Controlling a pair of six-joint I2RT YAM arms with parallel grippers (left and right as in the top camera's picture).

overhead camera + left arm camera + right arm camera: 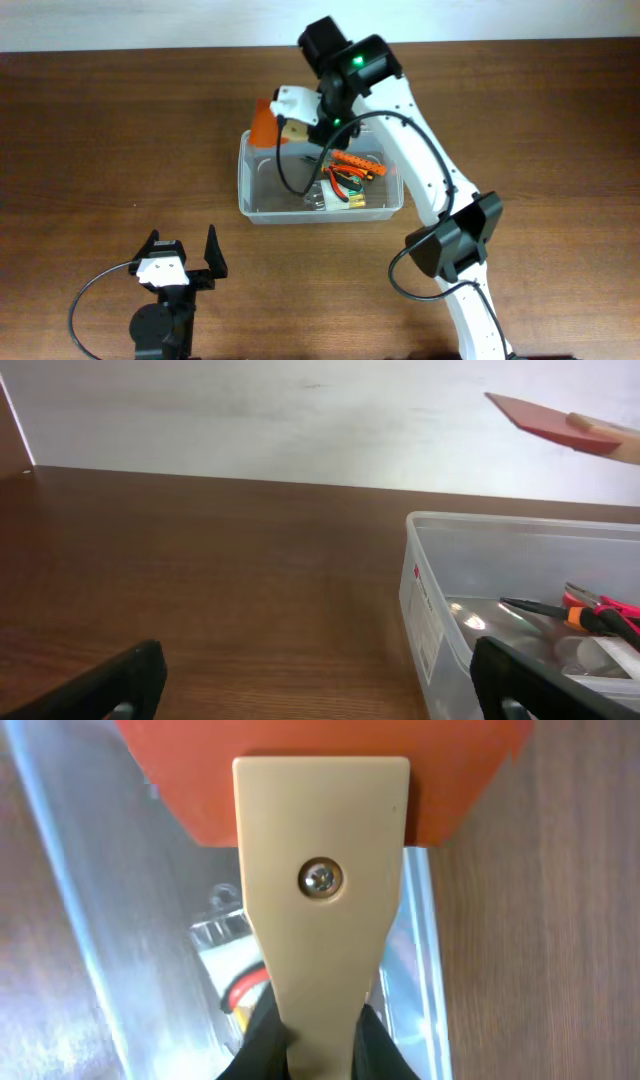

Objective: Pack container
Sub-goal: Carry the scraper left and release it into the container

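Now, right gripper (318, 1042): clamped on scraper (320, 920) handle.
Left gripper (182, 248): spread wide, empty.
Risk: blade (320, 780) hangs over container (320, 216) rim; released here, it could tip outside.

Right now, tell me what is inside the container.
Inside the container: an orange tool, red-handled pliers and a yellowish pack. The scraper in the right fingers and the right arm cover its far side, so anything there is hidden.

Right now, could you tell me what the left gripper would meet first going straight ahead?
Likely nothing: ahead of the left gripper the table looks bare to its far edge. The container sits just right of that line; clearance is hard to judge.
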